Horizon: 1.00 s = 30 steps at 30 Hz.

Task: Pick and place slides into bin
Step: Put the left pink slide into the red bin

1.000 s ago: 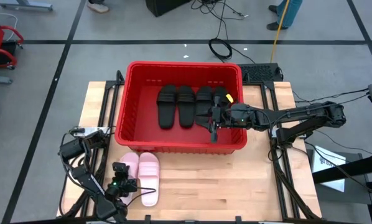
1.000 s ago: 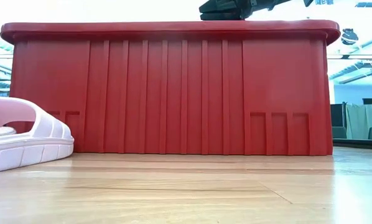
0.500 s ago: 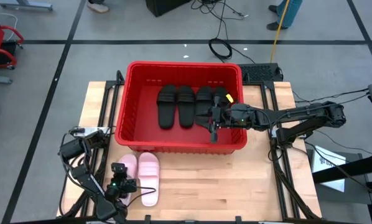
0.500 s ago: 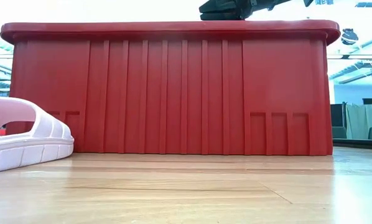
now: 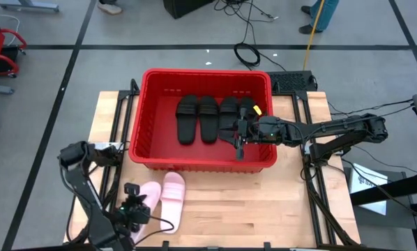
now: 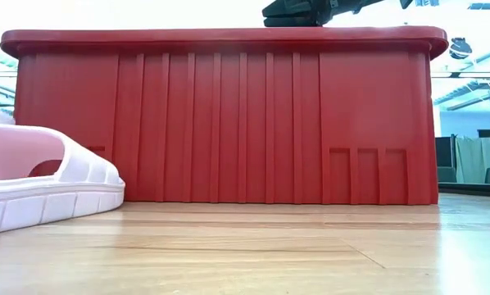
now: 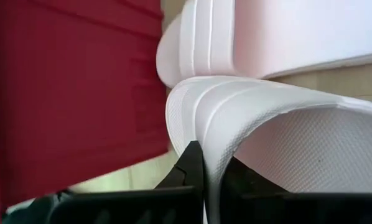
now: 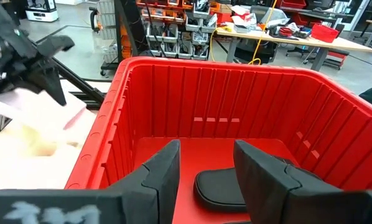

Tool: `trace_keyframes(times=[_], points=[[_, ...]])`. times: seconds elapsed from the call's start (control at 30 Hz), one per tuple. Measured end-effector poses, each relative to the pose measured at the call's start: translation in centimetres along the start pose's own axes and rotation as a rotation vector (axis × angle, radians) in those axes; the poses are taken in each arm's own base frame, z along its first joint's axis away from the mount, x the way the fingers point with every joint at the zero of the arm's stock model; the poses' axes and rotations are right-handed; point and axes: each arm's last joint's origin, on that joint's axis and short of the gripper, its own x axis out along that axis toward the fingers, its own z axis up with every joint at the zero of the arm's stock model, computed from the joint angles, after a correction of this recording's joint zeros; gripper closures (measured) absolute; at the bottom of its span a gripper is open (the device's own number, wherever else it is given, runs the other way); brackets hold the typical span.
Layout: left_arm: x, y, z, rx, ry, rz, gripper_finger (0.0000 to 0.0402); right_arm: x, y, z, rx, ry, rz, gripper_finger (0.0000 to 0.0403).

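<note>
Wooden tabletop carries the red bin (image 5: 206,117), four black slides (image 5: 217,117) inside. Left gripper (image 5: 133,211) has just clamped a pink slide (image 5: 143,199) beside the bin, skewing the pair, and lifting is under way. Right gripper (image 5: 240,137) hangs parted, empty, over the bin. The grip itself is half hidden.

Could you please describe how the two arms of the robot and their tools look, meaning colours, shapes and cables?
Both arms are black and slender, built of jointed segments. The left tool shows a small green light, with thin black cables looping beside it. The right tool has a yellow patch near its wrist. Its fingers are dark, broad and angular, as are the left tool's fingers.
</note>
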Motion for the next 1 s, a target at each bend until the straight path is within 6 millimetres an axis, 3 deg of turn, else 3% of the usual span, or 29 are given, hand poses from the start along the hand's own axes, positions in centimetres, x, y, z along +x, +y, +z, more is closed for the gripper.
trace_keyframes(times=[0.23,0.53,0.8,1.0], points=[[-2.2,3.2,-0.1,0.016,-0.135,-0.043,0.0399,0.0,0.0,0.0,-0.002,0.0,0.0,0.0264],[-3.9,7.0,-0.3,0.031,-0.36,0.023,0.04,0.0,0.0,0.0,-0.003,0.0,0.0,0.0264],[-4.8,10.9,-0.3,0.022,-0.518,0.131,0.04,0.0,0.0,0.0,-0.002,0.0,0.0,0.0264],[-4.4,14.5,0.3,0.04,-0.525,0.227,0.04,0.0,0.0,0.0,-0.001,0.001,0.0,0.0264]])
